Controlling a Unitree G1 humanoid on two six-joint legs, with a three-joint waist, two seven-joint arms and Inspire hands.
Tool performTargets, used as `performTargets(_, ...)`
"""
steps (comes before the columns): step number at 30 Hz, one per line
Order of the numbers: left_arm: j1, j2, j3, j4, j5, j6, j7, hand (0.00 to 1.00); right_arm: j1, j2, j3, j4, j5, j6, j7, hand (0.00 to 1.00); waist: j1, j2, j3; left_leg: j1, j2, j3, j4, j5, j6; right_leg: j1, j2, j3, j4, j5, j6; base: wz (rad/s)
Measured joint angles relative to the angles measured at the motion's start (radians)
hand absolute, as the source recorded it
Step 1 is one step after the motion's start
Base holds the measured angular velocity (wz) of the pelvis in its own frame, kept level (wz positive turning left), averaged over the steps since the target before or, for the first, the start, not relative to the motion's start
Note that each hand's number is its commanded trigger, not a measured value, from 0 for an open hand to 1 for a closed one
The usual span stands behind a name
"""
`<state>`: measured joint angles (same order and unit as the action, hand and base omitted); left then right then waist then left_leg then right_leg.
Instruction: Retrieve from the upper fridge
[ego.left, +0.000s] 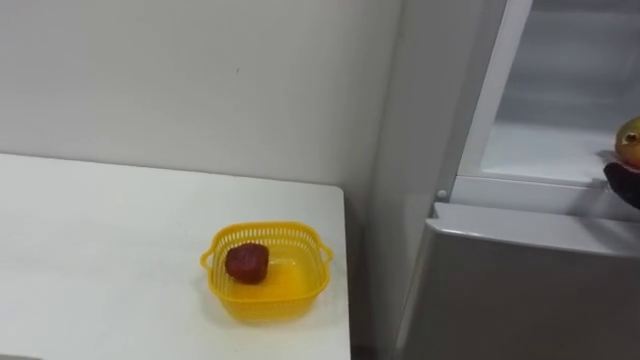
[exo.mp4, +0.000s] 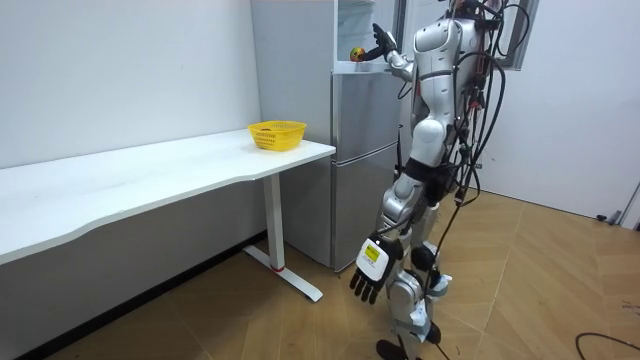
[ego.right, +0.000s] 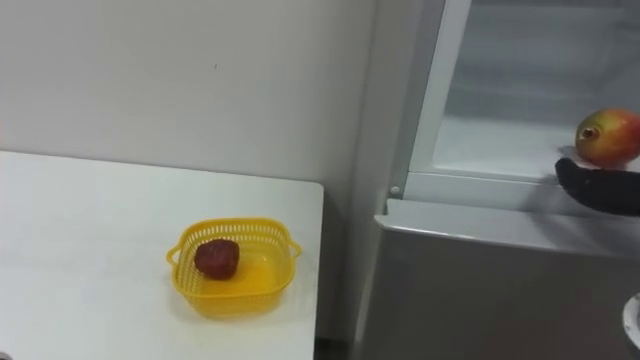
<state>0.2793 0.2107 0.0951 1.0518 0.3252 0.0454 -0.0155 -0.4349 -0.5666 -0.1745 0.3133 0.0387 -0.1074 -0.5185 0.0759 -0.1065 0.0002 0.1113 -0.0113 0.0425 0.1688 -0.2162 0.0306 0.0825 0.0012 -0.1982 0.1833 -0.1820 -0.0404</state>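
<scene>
A red and yellow-green fruit (ego.right: 608, 137) rests at the front right of the upper fridge compartment's white shelf (ego.right: 495, 148). The dark fingers of my right hand (ego.right: 598, 188) lie just below and in front of the fruit, at the shelf's front edge. In the room view that hand (exo.mp4: 380, 42) is raised to the compartment with its fingers straight, right beside the fruit (exo.mp4: 354, 53). My left hand (exo.mp4: 368, 270) hangs relaxed at my side. I stand close in front of the fridge.
A yellow basket (ego.left: 268, 231) holding a dark red fruit (ego.left: 246, 262) sits near the right end of the white table (ego.left: 100, 250), left of the fridge. The grey lower fridge door (ego.right: 500, 290) is closed below the open compartment.
</scene>
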Motion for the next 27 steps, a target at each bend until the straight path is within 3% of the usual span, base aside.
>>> performTargets(9, 0.004, 0.003, 0.002, 0.000, 0.000, 0.019, 0.008, 0.00, -0.053, -0.002, 0.007, 0.032, 0.035, 0.022, -0.003, 0.00, 0.005, -0.006, -0.0016, -0.004, -0.001, -0.010, 0.001, 0.000, 0.000, -0.001, 0.001, -0.008, -0.002, 0.000, 0.000, 0.01)
performTargets(20, 0.004, 0.008, 0.009, -0.002, 0.012, 0.018, 0.005, 0.00, -0.112, -0.030, 0.008, 0.091, 0.115, 0.018, 0.021, 0.00, -0.001, -0.006, -0.0038, -0.012, 0.000, -0.030, 0.015, 0.000, 0.000, 0.014, 0.000, -0.032, -0.012, 0.001, 0.000, 0.07)
performTargets(27, 0.009, 0.019, 0.009, 0.000, 0.012, 0.043, 0.003, 0.00, -0.144, -0.059, 0.046, 0.251, 0.188, 0.064, 0.105, 0.00, 0.000, -0.004, -0.0019, -0.013, 0.000, -0.030, 0.014, 0.000, 0.000, 0.015, -0.001, -0.033, -0.007, 0.001, 0.000, 0.00)
